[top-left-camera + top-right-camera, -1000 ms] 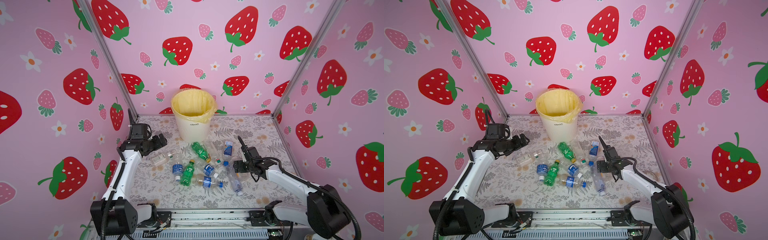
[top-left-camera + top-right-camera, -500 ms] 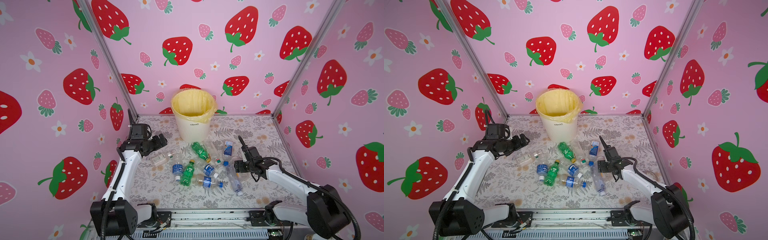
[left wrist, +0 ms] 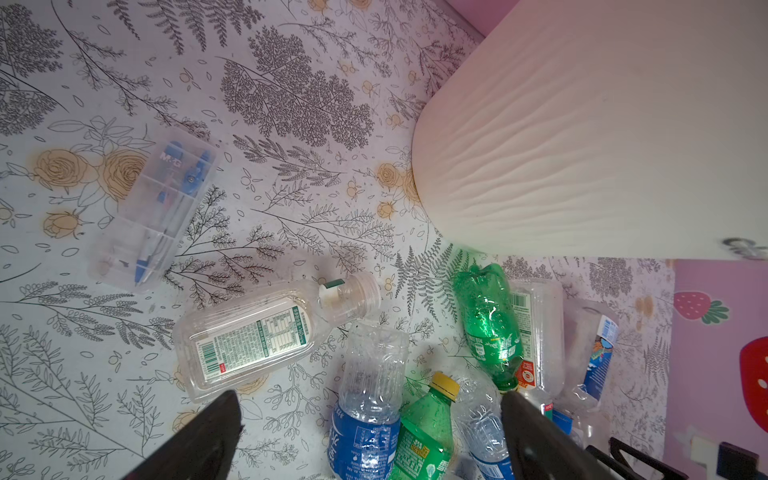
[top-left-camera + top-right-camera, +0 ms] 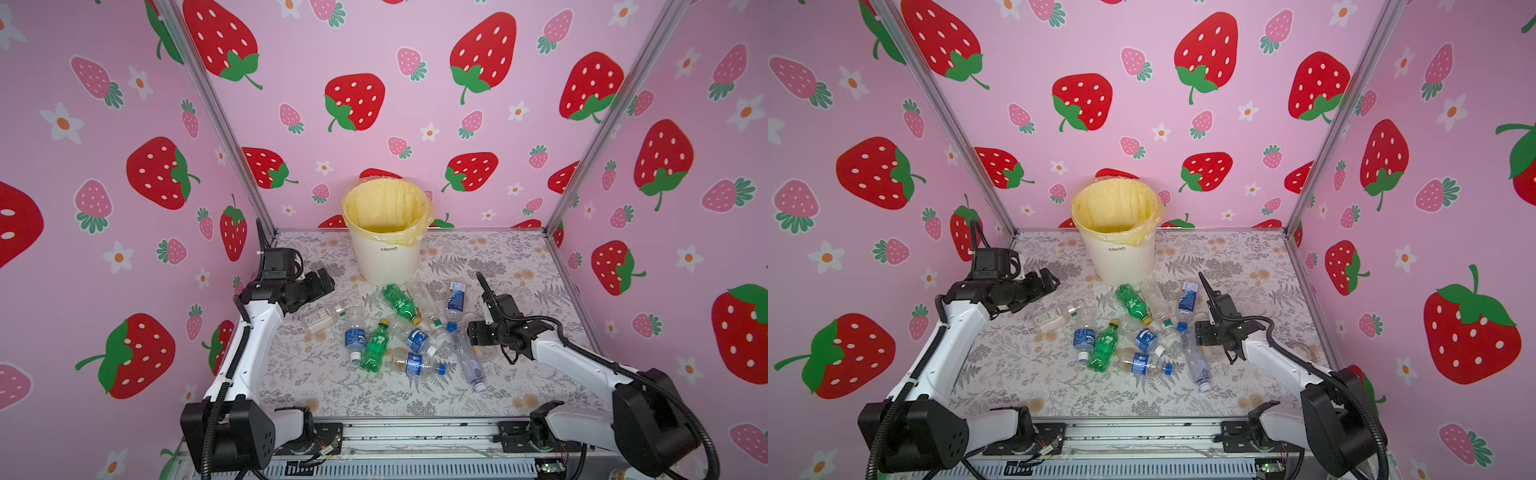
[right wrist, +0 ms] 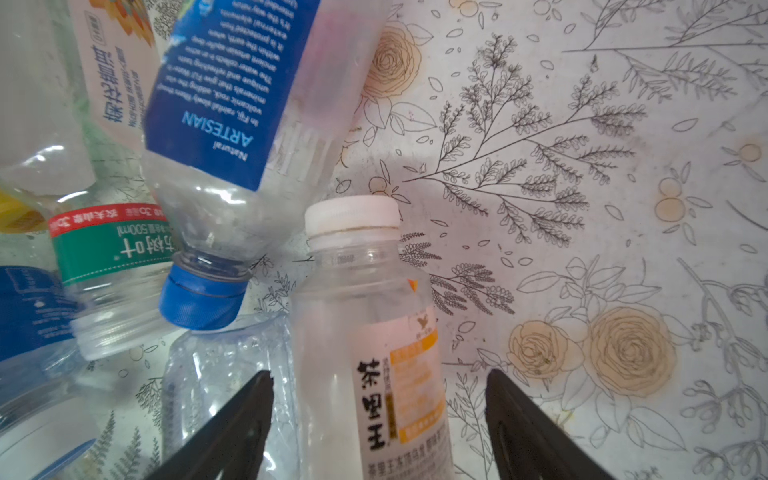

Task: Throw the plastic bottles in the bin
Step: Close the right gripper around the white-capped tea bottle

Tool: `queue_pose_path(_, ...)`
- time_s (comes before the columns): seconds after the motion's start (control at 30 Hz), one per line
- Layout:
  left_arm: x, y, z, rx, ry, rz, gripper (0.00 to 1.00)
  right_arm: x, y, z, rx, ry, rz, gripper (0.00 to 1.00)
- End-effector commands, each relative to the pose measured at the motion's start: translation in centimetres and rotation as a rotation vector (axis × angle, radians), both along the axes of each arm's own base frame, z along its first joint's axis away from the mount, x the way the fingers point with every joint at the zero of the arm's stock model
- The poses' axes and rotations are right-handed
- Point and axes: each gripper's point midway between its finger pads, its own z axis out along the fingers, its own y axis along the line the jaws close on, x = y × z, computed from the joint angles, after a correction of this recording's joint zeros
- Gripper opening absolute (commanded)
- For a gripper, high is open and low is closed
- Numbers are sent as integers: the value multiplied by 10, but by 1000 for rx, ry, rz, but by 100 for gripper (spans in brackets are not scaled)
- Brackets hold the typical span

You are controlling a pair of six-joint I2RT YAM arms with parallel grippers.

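Observation:
The bin [image 4: 388,257] [image 4: 1121,262], white and ribbed with a yellow liner, stands at the back middle. Several plastic bottles lie in a heap in front of it, among them two green ones [image 4: 401,303] [image 4: 374,347] and a blue-labelled one [image 4: 355,334]. My right gripper [image 4: 473,332] [image 5: 379,374] is low at the heap's right edge. It is open, with a clear white-capped bottle [image 5: 365,316] between its fingers [image 5: 232,424] and gaps on both sides. My left gripper [image 4: 322,282] [image 3: 370,395] hangs open above the heap's left edge, holding nothing.
A clear plastic case [image 3: 158,208] of drawing tools lies on the floral table left of a flat clear bottle [image 3: 253,336] [image 4: 322,318]. Pink strawberry walls and metal posts [image 4: 582,166] close in three sides. The bin's wall [image 3: 582,145] stands close to the left gripper.
The right gripper's jaws have narrowed a little around the white-capped bottle. Neither arm has visibly moved, and the bottles lie as before.

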Motion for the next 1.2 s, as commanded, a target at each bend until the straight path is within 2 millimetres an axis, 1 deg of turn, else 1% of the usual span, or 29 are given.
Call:
queue_pose_path(0.0, -3, -1, 5, -11, -16, -5, 99, -3, -2, -9, -4, 19, -5, 82)
queue_pose_path(0.23, -3, 0, 5, -7, -16, -2, 99, -4, -3, -16, -9, 31, -4, 81)
queue_pose_path(0.4, -3, 0, 6, -6, -18, -3, 99, -4, -4, -21, -13, 36, -7, 76)
queue_pose_path(0.63, -2, 0, 4, -6, -11, -2, 99, -2, -7, -26, -19, 42, -19, 63)
queue_pose_path(0.7, -3, 1, 4, -4, -10, -1, 99, -2, -8, -26, -20, 42, -20, 62)
queue_pose_path(0.8, -4, 1, 4, 0, -11, 0, 99, -2, -9, -23, -16, 33, -24, 59)
queue_pose_path(1.17, -3, 1, 5, -1, -15, 0, 99, 4, -19, -5, 4, -21, -77, 58)
